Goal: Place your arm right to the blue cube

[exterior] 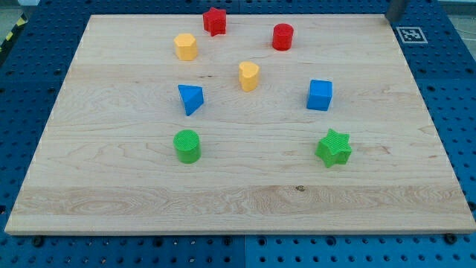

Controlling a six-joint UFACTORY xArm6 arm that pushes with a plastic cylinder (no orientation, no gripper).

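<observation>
Pale wooden board [245, 197], grain running across the view, filling most of the frame; resting on a blue perforated base [457, 112], rows of small dark holes showing on the view's left, right and bottom; white square marker with a black pattern [411, 34] lying on the blue surface at the view's top right, just off the board's corner; strip of yellow-and-black striping [10, 31] at the view's top left edge; even, soft light, short faint shadows only; no walls or windows in view.

Blue cube [320, 95], upright, view's right-centre of the board
</observation>
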